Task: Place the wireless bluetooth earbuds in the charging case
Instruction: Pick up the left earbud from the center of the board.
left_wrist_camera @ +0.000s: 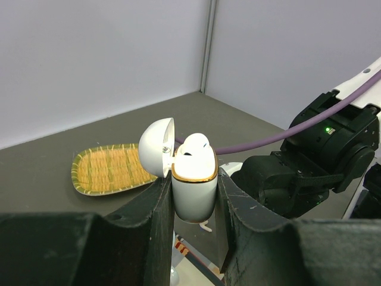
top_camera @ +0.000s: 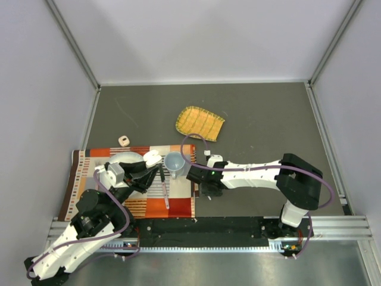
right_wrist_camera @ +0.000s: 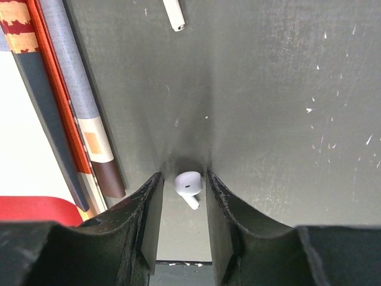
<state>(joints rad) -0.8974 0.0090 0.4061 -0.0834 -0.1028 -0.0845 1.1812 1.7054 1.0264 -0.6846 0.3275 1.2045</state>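
Observation:
My left gripper (left_wrist_camera: pixel 194 196) is shut on the white charging case (left_wrist_camera: pixel 194 179), which it holds upright above the mat. The case's lid (left_wrist_camera: pixel 156 147) is hinged open and no earbud sits inside. In the top view the case (top_camera: pixel 153 158) is just left of the cup. My right gripper (right_wrist_camera: pixel 183 179) points down at the grey table, its jaws a little apart on either side of a white earbud (right_wrist_camera: pixel 189 185) lying flat, with a gap on its left. Another earbud's stem (right_wrist_camera: pixel 174 15) lies farther ahead.
A pale blue cup (top_camera: pixel 174 162) and a pen (top_camera: pixel 164 187) rest on the striped mat (top_camera: pixel 172 205). A woven yellow tray (top_camera: pixel 200 123) lies behind them and a small cream object (top_camera: pixel 123 140) sits at the mat's far left. The right arm (left_wrist_camera: pixel 315 161) is close beside the case.

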